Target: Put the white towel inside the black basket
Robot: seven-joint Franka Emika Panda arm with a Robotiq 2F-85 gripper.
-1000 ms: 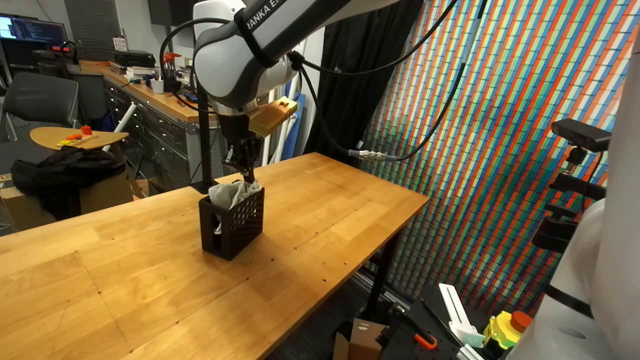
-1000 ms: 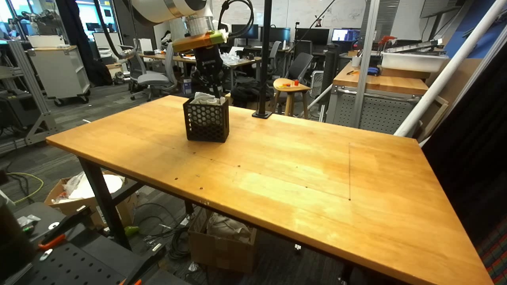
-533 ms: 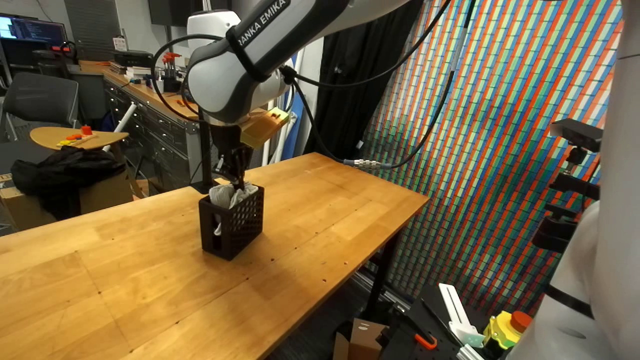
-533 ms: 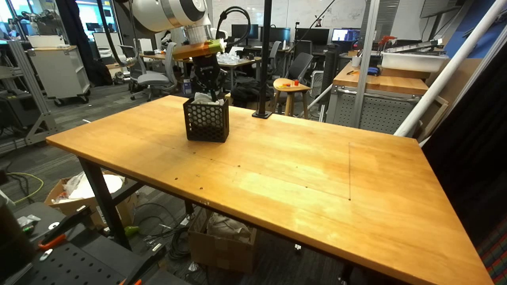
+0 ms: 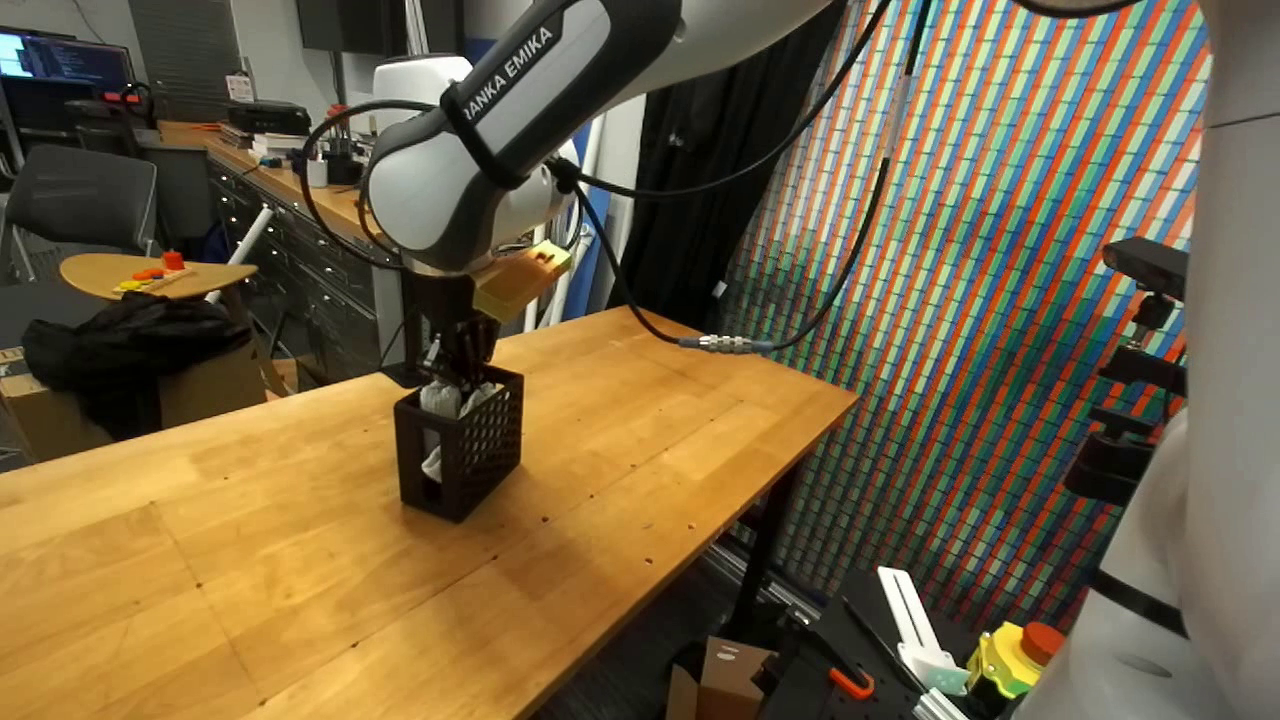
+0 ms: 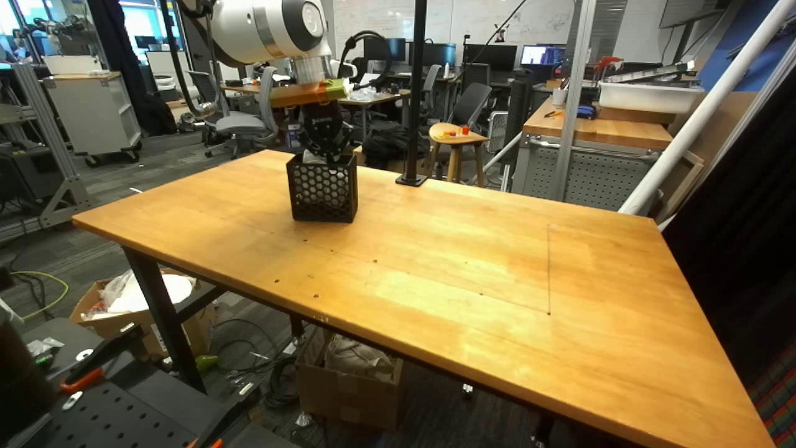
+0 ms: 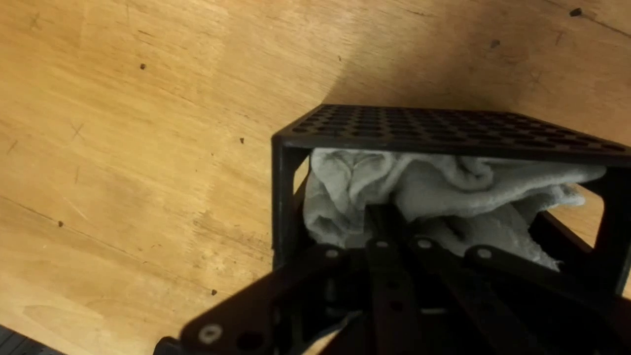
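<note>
Tool [image 7: 385, 217] points down into the black basket [image 7: 443, 148], its fingers [image 7: 374, 219] together; whether they pinch the white towel [image 7: 443, 192], which lies inside the basket beneath and beside them, one cannot tell.

- The place was a robotics lab, part workshop, part office: a robot arm [image 5: 520, 75] with a claw [image 7: 386, 217] at its end reached over a wooden counter [image 6: 435, 280].
- Beyond the claw, in an exterior view, stood monitors [image 6: 438, 55], office chairs [image 6: 469, 102] and a scribbled-on whiteboard [image 6: 466, 18].
- Right of the claw, in an exterior view, were a perforated panel [image 6: 603, 171] and a metal post [image 6: 577, 93].
- Left of it, in an exterior view, ran black drawers [image 5: 320, 270].
- Lower than the claw and well right, in an exterior view, sat an emergency-stop button [image 5: 1043, 642].
- Lower than the claw, beneath the counter, lay cables [image 6: 281, 389] and a cardboard box [image 6: 348, 398].
</note>
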